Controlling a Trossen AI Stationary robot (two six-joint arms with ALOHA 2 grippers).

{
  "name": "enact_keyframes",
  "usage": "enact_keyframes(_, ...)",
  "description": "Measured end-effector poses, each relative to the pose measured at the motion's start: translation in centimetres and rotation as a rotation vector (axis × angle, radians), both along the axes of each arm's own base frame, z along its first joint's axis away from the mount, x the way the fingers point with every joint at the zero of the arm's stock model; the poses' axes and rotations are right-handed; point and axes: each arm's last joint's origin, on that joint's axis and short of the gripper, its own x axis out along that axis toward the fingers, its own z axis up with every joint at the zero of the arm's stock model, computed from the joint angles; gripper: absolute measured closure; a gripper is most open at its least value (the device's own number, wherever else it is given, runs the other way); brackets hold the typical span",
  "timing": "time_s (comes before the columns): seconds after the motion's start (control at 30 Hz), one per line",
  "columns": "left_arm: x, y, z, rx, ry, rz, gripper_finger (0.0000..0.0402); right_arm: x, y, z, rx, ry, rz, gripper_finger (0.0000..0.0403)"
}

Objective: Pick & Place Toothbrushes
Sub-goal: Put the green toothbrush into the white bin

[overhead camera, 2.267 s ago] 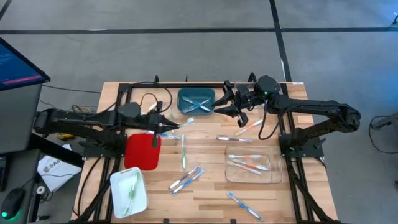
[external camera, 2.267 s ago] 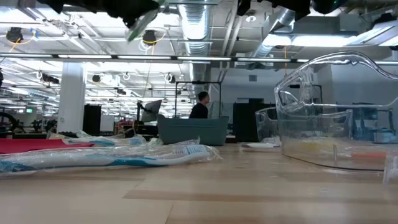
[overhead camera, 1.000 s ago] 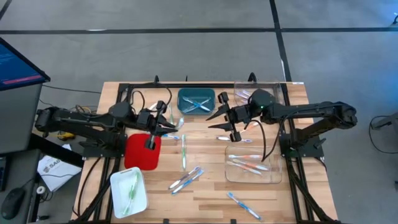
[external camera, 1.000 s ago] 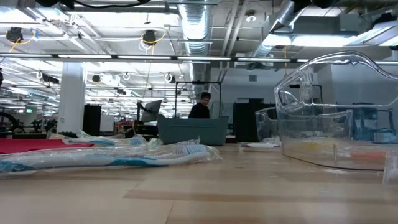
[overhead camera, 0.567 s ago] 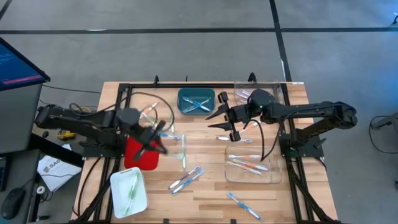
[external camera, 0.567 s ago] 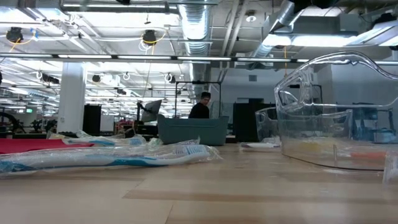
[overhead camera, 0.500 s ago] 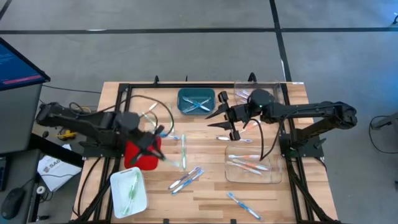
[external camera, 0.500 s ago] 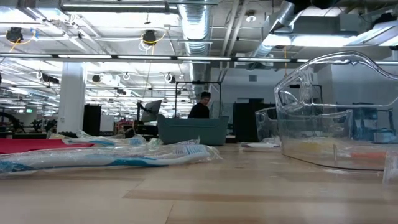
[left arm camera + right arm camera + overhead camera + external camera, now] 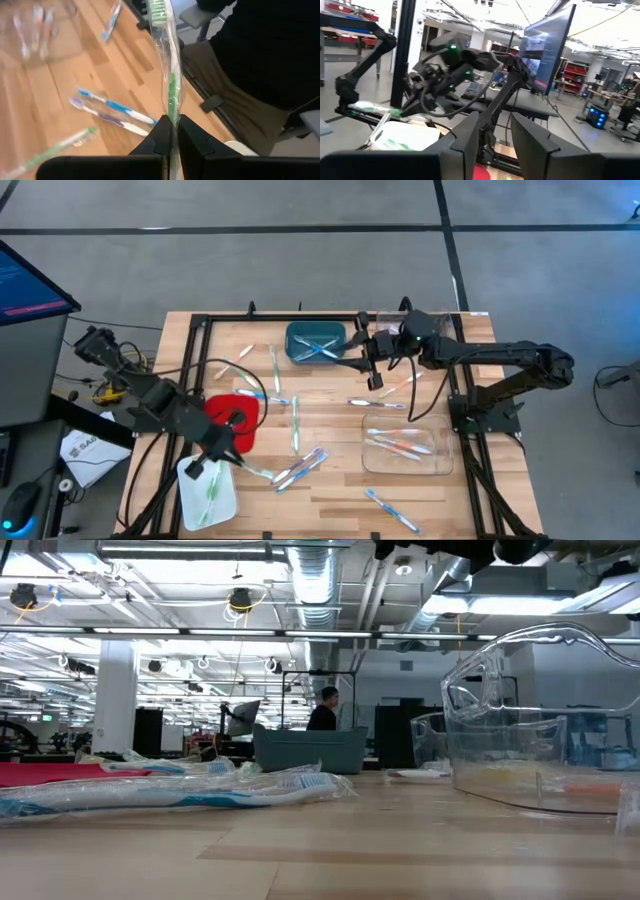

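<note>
Found the left gripper (image 9: 215, 455) raised over the front left of the table (image 9: 340, 490), above the far edge of the white tray (image 9: 190, 500), between that tray and the red tray (image 9: 240, 408). Saw its fingers (image 9: 162, 137) pressed together on a wrapped green toothbrush (image 9: 172, 85), gripped partway along the handle, with the bristle end sticking out past the tips. Spotted more green toothbrushes (image 9: 212, 485) lying inside the white tray.

Found the right gripper (image 9: 372, 362) raised near the back of the table, just beside the teal tray (image 9: 296, 350). Saw its fingers (image 9: 470, 135) standing apart with nothing between them.

Counted blue toothbrushes (image 9: 318, 345) in the teal tray and orange-red ones (image 9: 398, 442) in the clear box (image 9: 372, 460) at the right. Noted loose toothbrushes scattered over the wood: a green one (image 9: 295, 425) in the middle, a blue and purple pair (image 9: 300, 468) toward the front, a blue one (image 9: 390, 510) at the front right, another green one (image 9: 272, 365) left of the teal tray, and an orange-red one (image 9: 402, 386) below the right gripper.

Made out a person (image 9: 322, 710) far back in the room in the low view.
</note>
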Motion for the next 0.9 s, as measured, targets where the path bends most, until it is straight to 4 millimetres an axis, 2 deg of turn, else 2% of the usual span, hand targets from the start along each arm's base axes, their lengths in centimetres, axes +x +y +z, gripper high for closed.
enact_keyframes(0.43,-1.2,-4.3,-2.1,-0.122,0.226,0.182,0.0396,-0.3,-0.3,1.0,-0.028,-0.103,-0.011,0.0294)
enact_keyframes(0.7,-2.2,-6.0,-2.8,-0.162,0.303,0.196,0.0396,-0.4,-0.5,1.3,-0.052,-0.139,-0.024,0.0294)
enact_keyframes(0.9,-4.1,-7.0,-3.2,-0.119,0.315,0.113,0.0396,-0.5,-0.9,1.3,-0.055,-0.141,-0.038,0.0294)
